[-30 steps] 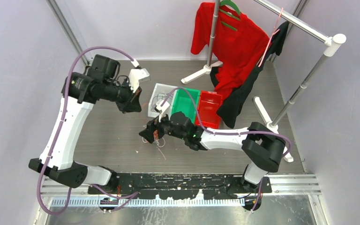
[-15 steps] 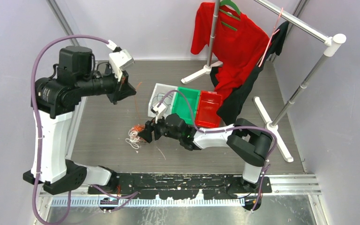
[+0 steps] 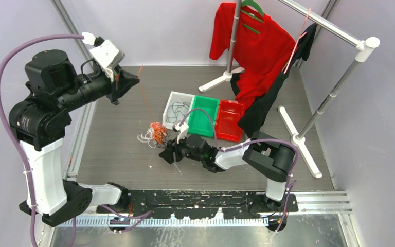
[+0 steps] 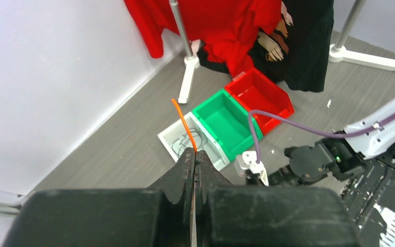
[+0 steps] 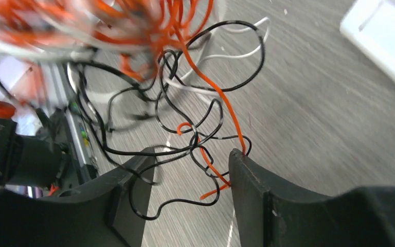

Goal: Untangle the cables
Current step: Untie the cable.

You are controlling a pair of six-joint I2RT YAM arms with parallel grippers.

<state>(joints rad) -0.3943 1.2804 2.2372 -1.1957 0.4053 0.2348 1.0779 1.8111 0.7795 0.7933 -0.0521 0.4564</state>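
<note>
Grey tabletop [image 5: 313, 128]: cables [image 5: 225, 103] blur and run off-frame above the right claw [image 5: 193, 170].

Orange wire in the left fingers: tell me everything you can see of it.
A thin, flexible-looking orange wire, pinched in the shut fingers of the left gripper. A short curved end sticks out past them. In the top view the rest runs as a fine line from the gripper down toward the tangled cables on the table, where I lose it among orange, white and black strands.
</note>
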